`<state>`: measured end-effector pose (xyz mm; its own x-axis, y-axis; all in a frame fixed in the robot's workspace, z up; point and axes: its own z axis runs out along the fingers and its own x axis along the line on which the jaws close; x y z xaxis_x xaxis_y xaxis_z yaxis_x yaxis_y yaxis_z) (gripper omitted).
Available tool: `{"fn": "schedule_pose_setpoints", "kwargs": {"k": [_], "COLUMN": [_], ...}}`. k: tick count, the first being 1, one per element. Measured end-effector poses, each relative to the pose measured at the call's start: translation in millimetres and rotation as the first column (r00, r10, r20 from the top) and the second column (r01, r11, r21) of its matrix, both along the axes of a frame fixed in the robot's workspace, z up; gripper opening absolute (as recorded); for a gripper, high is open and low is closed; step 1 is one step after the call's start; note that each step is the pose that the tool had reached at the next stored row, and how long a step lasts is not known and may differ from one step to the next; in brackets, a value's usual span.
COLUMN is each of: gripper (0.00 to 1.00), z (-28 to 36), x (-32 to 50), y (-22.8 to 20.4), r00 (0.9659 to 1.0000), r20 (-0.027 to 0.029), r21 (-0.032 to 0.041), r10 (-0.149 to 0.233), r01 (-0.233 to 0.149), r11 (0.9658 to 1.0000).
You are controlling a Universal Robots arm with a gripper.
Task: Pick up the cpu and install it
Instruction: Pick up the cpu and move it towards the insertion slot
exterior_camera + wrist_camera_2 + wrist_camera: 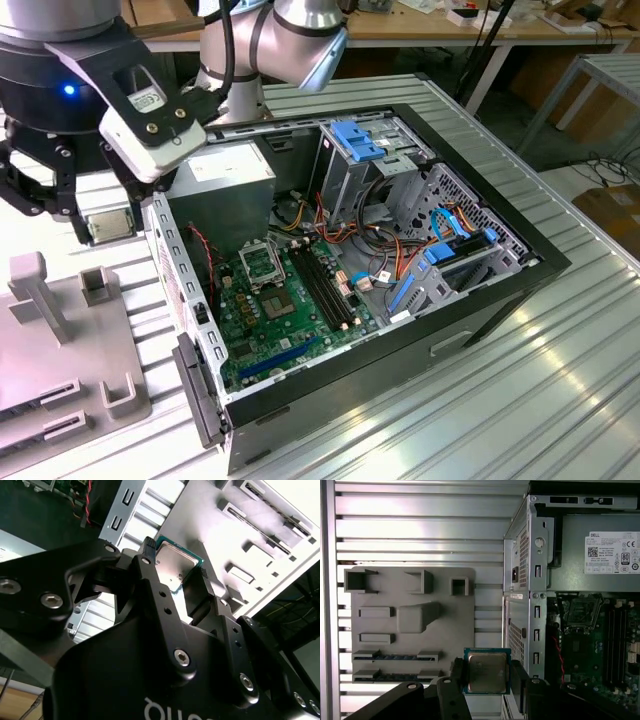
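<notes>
While the black two-fingered end effector (176,563) is clenched on it, the small square cpu (486,672) with its dull silver-grey metal top is held edge to edge between the fingers, above the ribbed aluminium table (420,530). In the first wrist view it lies between the grey moulded fixture plate (410,617) and the perforated side wall of the open black computer case (520,545). The silver-framed socket (582,611) on the green motherboard (580,660) sits inside the case, well apart from the chip.
</notes>
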<state>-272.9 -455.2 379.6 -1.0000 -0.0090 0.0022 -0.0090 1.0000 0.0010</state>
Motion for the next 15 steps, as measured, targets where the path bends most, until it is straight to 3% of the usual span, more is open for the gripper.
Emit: {"fn": "schedule_pose_setpoints", "kwargs": {"k": [6, 15], "gripper": [0.47, 0.47], "z": [0.0, 0.0], "x": [9.4, 11.7], "y": [0.0, 0.0], "r00": [1.0000, 1.0000], "r20": [0.0000, 0.0000], "r21": [0.0000, 0.0000], "r10": [0.000, 0.000], "r01": [0.000, 0.000], "r11": [1.0000, 1.0000]}}
